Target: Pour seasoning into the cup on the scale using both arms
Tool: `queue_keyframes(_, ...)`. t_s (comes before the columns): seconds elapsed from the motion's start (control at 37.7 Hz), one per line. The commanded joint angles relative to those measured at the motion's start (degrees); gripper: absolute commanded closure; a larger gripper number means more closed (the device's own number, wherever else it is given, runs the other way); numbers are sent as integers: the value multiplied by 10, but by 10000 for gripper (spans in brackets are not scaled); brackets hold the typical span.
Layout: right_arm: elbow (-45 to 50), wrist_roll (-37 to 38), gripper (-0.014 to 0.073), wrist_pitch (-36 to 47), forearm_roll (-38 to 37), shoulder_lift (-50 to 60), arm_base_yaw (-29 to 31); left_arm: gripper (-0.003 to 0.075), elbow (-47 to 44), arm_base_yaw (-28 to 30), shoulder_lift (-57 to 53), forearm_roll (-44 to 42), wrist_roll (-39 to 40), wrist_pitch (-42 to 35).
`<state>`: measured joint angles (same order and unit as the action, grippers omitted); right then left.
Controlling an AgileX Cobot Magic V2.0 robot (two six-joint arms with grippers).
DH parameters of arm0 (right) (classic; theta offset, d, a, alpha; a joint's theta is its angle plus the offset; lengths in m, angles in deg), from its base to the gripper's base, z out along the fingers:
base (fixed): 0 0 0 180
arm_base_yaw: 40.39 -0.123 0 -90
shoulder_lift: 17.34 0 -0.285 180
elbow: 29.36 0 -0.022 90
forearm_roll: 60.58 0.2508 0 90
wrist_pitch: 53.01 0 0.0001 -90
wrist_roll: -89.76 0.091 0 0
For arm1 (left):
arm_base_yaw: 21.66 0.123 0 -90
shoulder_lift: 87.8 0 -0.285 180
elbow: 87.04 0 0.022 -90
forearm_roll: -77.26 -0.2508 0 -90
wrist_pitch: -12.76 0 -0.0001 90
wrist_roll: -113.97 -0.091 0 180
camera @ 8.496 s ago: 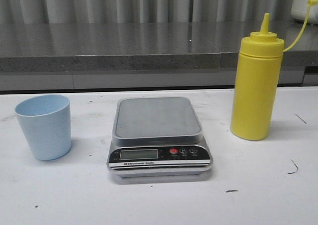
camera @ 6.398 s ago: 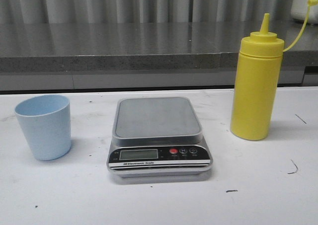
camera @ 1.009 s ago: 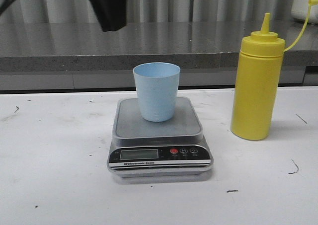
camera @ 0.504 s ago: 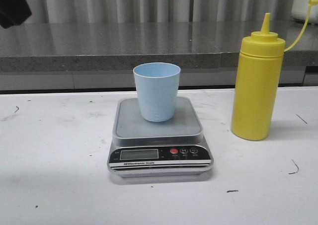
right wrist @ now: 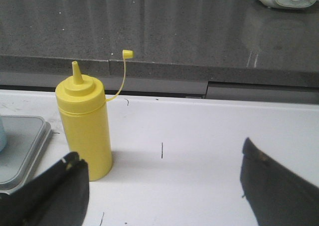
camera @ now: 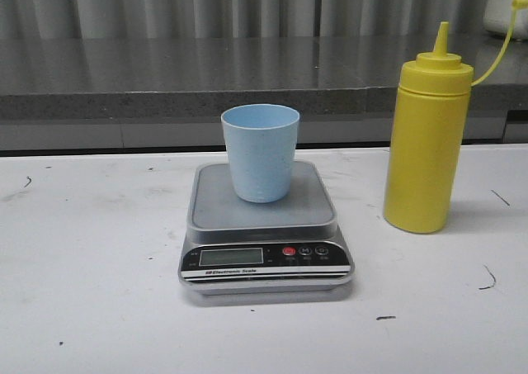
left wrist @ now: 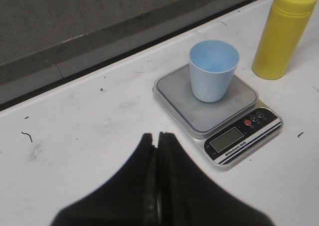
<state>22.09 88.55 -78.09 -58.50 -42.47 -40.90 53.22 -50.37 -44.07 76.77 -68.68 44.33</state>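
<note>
The pale blue cup (camera: 260,152) stands upright on the grey platform of the silver scale (camera: 262,222), mid-table; the left wrist view shows the cup (left wrist: 213,70) on the scale (left wrist: 218,113) too. To the scale's right stands the yellow seasoning (camera: 426,139) bottle, nozzle uncapped, tether hanging off to the right. Neither arm appears in the front view. My left gripper (left wrist: 156,135) is shut and empty, hovering over bare table to the left of the scale. My right gripper (right wrist: 159,161) is open wide, with the seasoning (right wrist: 85,121) just beyond its left finger and touching nothing.
A grey stone ledge (camera: 181,81) runs along the back of the white table (camera: 91,308). A white object (camera: 505,7) sits on the ledge at the far right. Small dark marks dot the tabletop.
The cup, earlier on the table at the left, now stands on the scale. Over the last second the left arm drew away to the upper left and left the front view.
</note>
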Motion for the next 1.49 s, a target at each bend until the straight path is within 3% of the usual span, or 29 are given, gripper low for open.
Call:
queue_keyframes(0.0,-19,-2,-37,43,-2,-9,2,740,-14,0,-51,11,6,-51)
queue_keyframes(0.48,-19,-2,-37,41,-2,-9,2,740,-131,0,-277,46,6,-116)
queue_keyframes(0.9,-19,-2,-37,65,-1,-21,2,740,-152,0,-298,46,6,-116)
queue_keyframes(1.46,-19,-2,-37,257,51,-298,1,740,-152,0,-298,46,6,-116)
